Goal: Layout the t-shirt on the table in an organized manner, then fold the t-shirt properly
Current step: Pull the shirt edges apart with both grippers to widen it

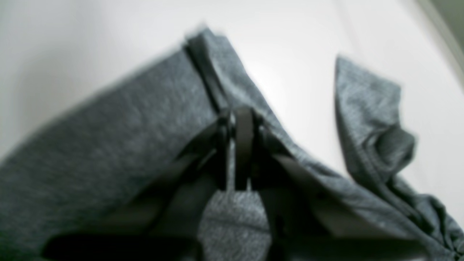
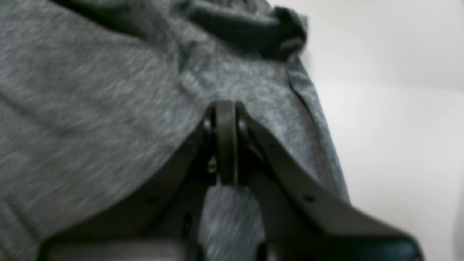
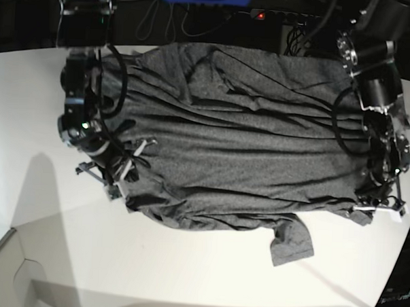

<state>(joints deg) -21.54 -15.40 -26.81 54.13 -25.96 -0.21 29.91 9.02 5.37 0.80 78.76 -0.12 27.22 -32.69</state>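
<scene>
One plain grey t-shirt [image 3: 252, 159]

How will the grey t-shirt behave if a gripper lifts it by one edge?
The t-shirt is probably floppy: its soft creases suggest it would hang down, not stay flat. It may bunch easily, since the lower edge is already crumpled. Breaking seems unlikely, as it looks like cloth.

We see open white table [image 3: 206, 276] between shirt's [image 3: 246, 155] near edge and view bottom; protruding sleeve [image 3: 291, 242] interrupts passage along shirt's near edge
</scene>
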